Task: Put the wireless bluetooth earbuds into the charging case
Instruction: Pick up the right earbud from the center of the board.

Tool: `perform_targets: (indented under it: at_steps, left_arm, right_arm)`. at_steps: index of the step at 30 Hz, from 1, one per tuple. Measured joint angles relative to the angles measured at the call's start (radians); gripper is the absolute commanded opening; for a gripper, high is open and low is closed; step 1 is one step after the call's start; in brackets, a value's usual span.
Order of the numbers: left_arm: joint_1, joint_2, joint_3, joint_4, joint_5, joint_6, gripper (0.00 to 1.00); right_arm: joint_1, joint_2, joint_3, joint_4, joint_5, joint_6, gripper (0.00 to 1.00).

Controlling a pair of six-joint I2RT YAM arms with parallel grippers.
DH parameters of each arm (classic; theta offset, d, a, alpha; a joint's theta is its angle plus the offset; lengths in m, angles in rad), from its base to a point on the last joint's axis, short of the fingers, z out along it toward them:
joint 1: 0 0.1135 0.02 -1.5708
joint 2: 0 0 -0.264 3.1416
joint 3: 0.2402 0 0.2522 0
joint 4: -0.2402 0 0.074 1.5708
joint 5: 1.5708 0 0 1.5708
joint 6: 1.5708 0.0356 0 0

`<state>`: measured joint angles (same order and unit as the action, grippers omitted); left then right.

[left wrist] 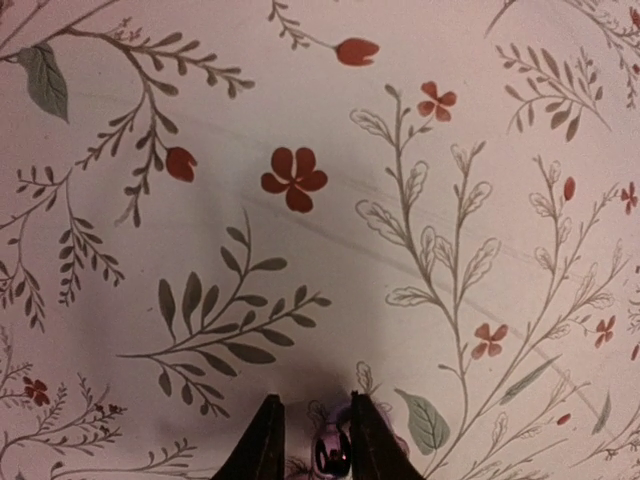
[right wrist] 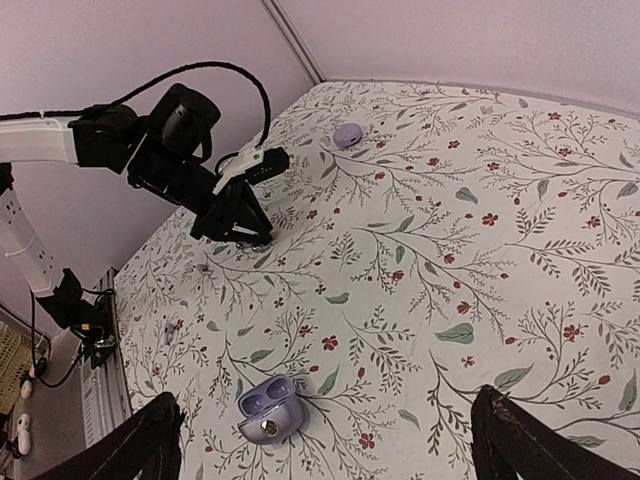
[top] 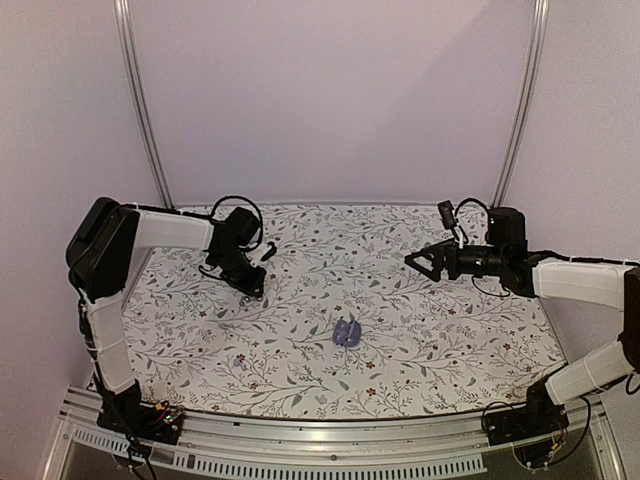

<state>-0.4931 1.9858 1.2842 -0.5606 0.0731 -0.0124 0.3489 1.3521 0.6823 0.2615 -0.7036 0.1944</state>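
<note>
Right now one earbud (left wrist: 330, 455), small, glossy, dark purple, sits btwn the tips of the L gripper (top: 252, 285). That gripper's fingers (left wrist: 265, 445) are drawn in to a narrow gap but not closed on the bud, tips down at the floral cloth (top: 300, 250) in the left-centre of the table. The charging case (top: 347, 332) lies open on the cloth near the front-centre, both round halves up, well apart from the L gripper and touched by nothing. A 2nd small lavender bud (top: 238, 358), as far as I can tell, lies loose on the cloth left of the case, toward the front edge. The R gripper (top: 422, 262) hangs above the cloth on the right w/ jaws spread wide and nothing in them, well apart from the case.
</note>
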Motion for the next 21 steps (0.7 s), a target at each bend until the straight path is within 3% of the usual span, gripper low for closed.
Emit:
perform_targets:
  at_steps: [16,21]
  left_arm:
    - [-0.009,0.003,0.006,-0.003,-0.031,0.002,0.22]
    - [-0.011,0.002,0.006,-0.004,-0.037,0.001,0.26]
  right_arm:
    - [0.004,0.005,0.0,-0.008,-0.008,0.0,0.99]
    - [0.004,0.005,0.0,-0.01,-0.007,0.0,0.99]
